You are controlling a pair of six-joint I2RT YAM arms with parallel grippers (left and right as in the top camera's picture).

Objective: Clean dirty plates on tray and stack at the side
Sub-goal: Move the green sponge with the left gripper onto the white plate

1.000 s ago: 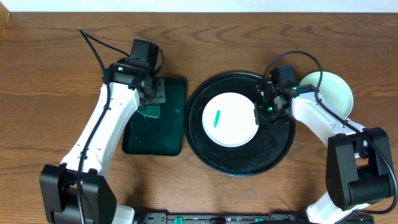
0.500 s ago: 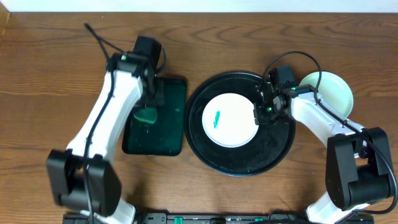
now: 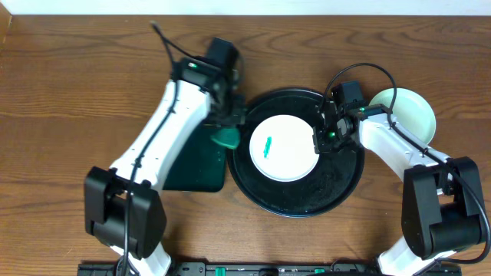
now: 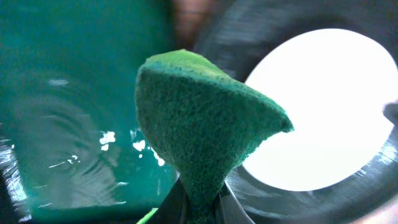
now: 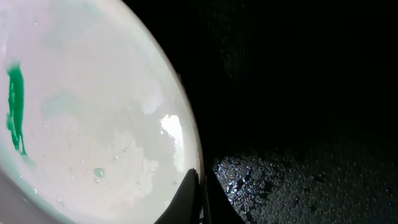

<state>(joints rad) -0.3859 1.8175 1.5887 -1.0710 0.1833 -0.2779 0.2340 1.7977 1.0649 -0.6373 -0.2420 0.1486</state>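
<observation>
A white plate with a green smear lies in the middle of the round black tray. My right gripper is shut on that plate's right rim; the right wrist view shows the fingertips pinching the rim of the plate over the wet tray. A green sponge hangs at the tray's left edge, with my left gripper shut on it. In the left wrist view the sponge fills the centre, with the plate behind it.
A second pale plate sits on the wooden table right of the black tray, partly behind the right arm. A rectangular dark green tray holding water lies left of the black tray, under the left arm.
The left arm has swung right, carrying the sponge from over the green tray to the black tray's left edge. The right arm and plate have not moved.
</observation>
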